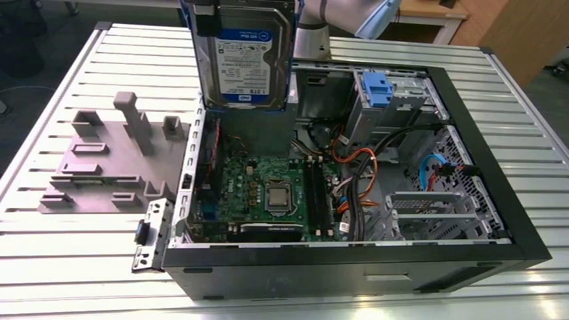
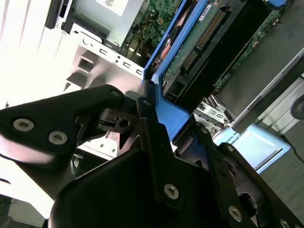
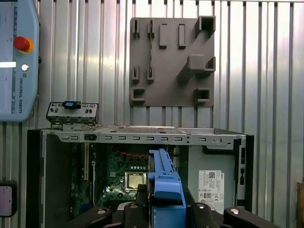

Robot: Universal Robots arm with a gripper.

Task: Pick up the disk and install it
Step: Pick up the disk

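Your gripper (image 3: 164, 202) is clamped on the disk (image 1: 244, 60), top centre; hold it upright, clear of the case (image 1: 356, 267) wall.

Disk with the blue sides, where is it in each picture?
Exterior view: the disk is held upright over the open computer case, label showing.
First wrist view: the disk is edge-on in the gripper, over the case.
Second wrist view: the disk is close up, its blue rail clamped.
Shared landmark: the computer case.
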